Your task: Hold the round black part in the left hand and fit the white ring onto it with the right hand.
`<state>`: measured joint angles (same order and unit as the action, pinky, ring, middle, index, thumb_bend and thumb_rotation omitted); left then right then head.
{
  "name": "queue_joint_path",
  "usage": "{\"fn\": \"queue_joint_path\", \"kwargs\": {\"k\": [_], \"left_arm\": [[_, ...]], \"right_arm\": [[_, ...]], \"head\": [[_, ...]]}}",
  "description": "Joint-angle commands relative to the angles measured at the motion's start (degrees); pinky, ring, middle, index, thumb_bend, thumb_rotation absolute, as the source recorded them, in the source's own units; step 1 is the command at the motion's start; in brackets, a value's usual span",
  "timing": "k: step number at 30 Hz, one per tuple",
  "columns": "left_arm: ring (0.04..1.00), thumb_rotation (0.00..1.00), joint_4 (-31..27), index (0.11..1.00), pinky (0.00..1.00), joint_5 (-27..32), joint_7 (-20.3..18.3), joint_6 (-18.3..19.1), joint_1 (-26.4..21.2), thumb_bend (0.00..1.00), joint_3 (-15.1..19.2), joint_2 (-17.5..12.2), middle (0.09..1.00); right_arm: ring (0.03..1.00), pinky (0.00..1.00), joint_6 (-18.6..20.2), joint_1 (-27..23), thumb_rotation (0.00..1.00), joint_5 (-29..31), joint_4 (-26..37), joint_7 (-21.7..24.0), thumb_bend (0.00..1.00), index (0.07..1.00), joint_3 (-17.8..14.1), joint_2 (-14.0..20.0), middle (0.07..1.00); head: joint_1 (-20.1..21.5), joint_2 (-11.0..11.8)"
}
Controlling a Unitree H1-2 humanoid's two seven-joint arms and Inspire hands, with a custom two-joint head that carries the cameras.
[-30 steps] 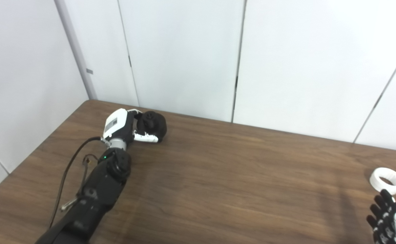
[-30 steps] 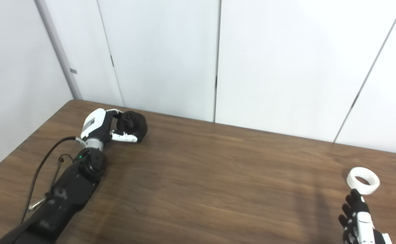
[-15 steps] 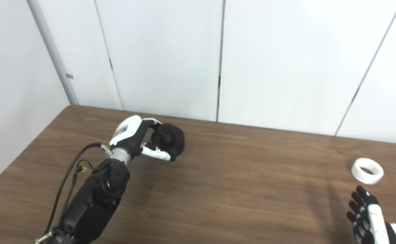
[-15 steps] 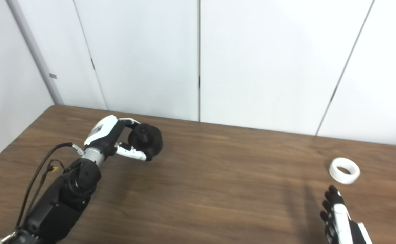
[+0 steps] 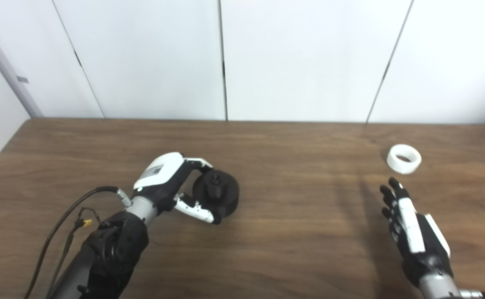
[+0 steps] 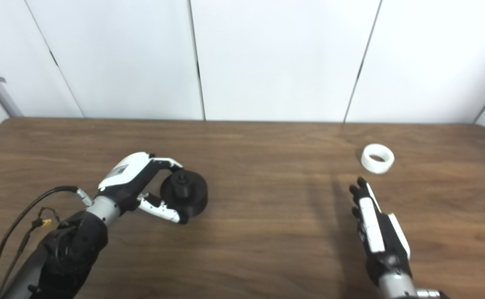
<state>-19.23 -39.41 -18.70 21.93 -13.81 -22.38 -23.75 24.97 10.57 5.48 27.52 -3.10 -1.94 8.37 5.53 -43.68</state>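
The round black part (image 5: pixel 216 194) has a small hub on its face and is held just above the table, left of centre. My left hand (image 5: pixel 171 182) is shut on it, fingers curled round its far side and thumb at its near edge. The white ring (image 5: pixel 404 158) lies flat on the table at the far right. My right hand (image 5: pixel 408 224) is open, fingers straight and pointing toward the ring, a short way in front of it and not touching it.
The brown wooden table (image 5: pixel 300 232) ends at white wall panels (image 5: pixel 300 58) behind. A black cable (image 5: pixel 66 216) with a yellow connector runs along my left forearm. The table's right edge shows near the ring in the right eye view.
The camera has swung to the right, shifting the whole scene. My left hand has carried the black part nearer and toward the table's middle. My right hand has stayed about where it was, just in front of the ring.
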Motion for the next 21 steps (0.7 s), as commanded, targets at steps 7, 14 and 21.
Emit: {"fn": "queue_joint_path", "kwargs": {"k": [7,14,21], "left_arm": [[0.875,0.06,-3.84,0.482,1.0,-5.61,0.16,-4.21,2.92,0.52,-2.94,3.61,0.757],[0.859,0.05,-2.42,0.482,1.0,-8.98,2.53,-8.27,7.18,0.52,-4.73,7.25,0.755],[0.847,0.06,-1.5,0.482,0.98,-11.83,4.02,-11.77,10.31,0.52,-4.86,9.19,0.748]], "right_arm": [[0.994,1.0,-1.25,-2.44,1.0,-2.39,1.62,-0.12,0.56,1.0,1.29,-1.77,0.96],[0.994,1.0,-0.69,-2.88,1.0,-2.56,1.7,-0.53,0.58,0.995,1.32,-2.55,0.95],[0.992,1.0,0.39,-3.12,1.0,-3.09,2.03,-1.04,0.6,0.983,1.51,-2.78,0.934]], "head": [[1.56,-1.14],[2.71,-1.74],[2.91,-2.08]]}}
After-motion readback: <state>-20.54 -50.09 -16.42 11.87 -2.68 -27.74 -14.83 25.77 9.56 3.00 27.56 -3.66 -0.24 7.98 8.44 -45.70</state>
